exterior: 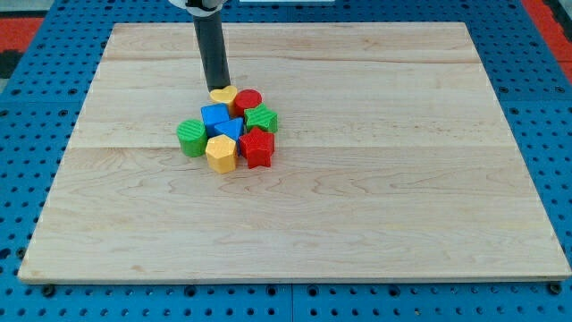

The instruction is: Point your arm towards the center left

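My tip (216, 88) stands at the top edge of a tight cluster of blocks near the board's middle, touching or just above a yellow block (223, 95). Next to that block is a red cylinder (248, 101). Below them lie a blue cube (215, 116), a second blue block (230, 129) and a green block (262, 118). A green cylinder (191, 138) is at the cluster's left. A yellow hexagonal block (221, 153) and a red star-like block (257, 148) form the bottom row.
The wooden board (402, 179) lies on a blue pegboard table (27, 134). The rod comes down from the view's top edge. A red patch (22, 31) shows at the top left corner.
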